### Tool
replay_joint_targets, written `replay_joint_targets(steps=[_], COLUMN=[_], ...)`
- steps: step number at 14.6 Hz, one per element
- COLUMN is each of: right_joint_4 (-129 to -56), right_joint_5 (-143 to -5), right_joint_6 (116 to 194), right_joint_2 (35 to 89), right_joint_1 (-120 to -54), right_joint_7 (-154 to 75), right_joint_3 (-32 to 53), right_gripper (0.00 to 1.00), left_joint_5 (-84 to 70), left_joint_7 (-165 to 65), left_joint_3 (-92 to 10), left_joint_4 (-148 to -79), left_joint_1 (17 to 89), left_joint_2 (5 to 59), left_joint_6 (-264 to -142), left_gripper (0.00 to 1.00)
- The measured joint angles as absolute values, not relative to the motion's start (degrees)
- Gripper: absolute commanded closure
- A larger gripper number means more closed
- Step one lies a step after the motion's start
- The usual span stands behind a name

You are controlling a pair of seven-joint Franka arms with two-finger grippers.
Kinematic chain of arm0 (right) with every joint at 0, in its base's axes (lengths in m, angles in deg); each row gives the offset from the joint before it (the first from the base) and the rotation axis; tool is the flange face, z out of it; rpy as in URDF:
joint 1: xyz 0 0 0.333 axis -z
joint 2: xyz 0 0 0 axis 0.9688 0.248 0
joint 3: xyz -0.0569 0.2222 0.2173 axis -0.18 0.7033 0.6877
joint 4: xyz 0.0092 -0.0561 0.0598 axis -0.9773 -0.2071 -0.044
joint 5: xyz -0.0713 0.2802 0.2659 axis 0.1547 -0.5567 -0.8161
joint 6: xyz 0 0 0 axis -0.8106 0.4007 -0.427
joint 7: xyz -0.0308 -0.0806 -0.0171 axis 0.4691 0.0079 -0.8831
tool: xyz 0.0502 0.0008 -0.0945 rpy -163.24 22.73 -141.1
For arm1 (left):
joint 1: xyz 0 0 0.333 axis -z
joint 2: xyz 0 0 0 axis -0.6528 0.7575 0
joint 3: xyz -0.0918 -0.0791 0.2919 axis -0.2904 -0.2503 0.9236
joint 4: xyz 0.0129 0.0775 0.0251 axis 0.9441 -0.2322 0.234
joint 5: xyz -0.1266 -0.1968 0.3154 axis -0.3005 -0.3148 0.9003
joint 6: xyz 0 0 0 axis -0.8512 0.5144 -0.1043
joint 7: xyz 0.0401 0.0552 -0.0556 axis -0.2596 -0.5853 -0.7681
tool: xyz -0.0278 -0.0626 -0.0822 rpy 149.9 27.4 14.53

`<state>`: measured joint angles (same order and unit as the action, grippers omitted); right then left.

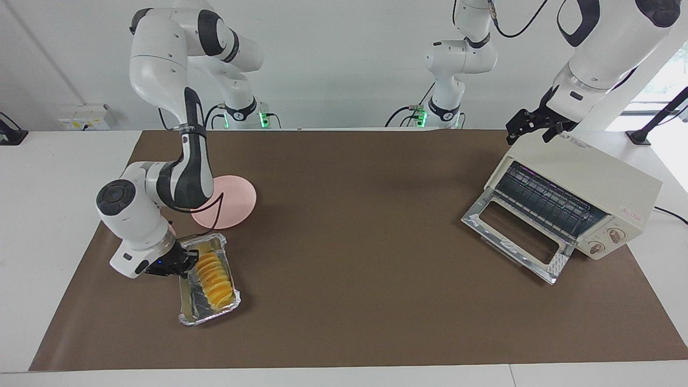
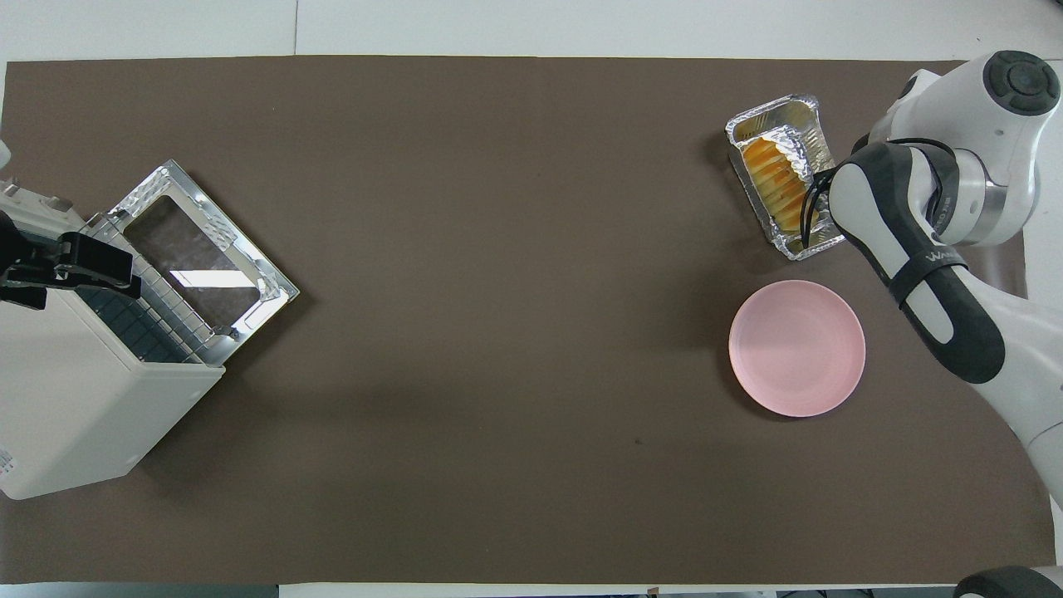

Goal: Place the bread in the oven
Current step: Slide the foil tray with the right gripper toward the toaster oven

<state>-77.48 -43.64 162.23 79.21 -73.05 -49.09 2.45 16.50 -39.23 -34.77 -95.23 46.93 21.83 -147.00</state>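
The bread (image 1: pixel 215 275), a ridged yellow-orange loaf, lies in a crinkled foil tray (image 1: pixel 207 317) toward the right arm's end of the table; it also shows in the overhead view (image 2: pixel 779 176). My right gripper (image 1: pixel 185 262) is low at the tray's long rim, beside the bread; in the overhead view the arm hides it. The cream-white oven (image 1: pixel 591 172) stands at the left arm's end with its glass door (image 1: pixel 516 236) dropped open and its rack showing. My left gripper (image 1: pixel 529 131) is open and empty over the oven's top edge.
A round pink plate (image 1: pixel 234 201) lies next to the foil tray, nearer to the robots. The brown mat (image 1: pixel 349 242) covers the table between the tray and the oven. The oven's cable runs off at the table's edge.
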Motion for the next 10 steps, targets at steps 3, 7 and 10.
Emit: replay_joint_targets(steps=[3,7,10], right_joint_4=[-76.9,-71.7,-69.0], right_joint_5=[-44.1,-44.1,-44.2], right_joint_6=[158.9,149.5,147.3], right_joint_2=[77.1,74.1,73.1], right_joint_1=[-73.1,-73.3,-76.1], right_joint_7=[-43.5,-30.9,-18.4], right_joint_3=[4.9,11.2,15.9], right_gripper=[1.00,1.00,1.00], left_joint_5=[16.5,16.5,16.5], left_joint_7=[-39.2,-39.2,-39.2], left_joint_3=[-34.8,-34.8,-34.8], left_joint_4=[-95.2,-95.2,-95.2], left_joint_1=[46.9,46.9,46.9], left_joint_2=[21.8,21.8,21.8], left_joint_6=[-147.0,-147.0,-147.0], left_gripper=[0.00,0.00,0.00])
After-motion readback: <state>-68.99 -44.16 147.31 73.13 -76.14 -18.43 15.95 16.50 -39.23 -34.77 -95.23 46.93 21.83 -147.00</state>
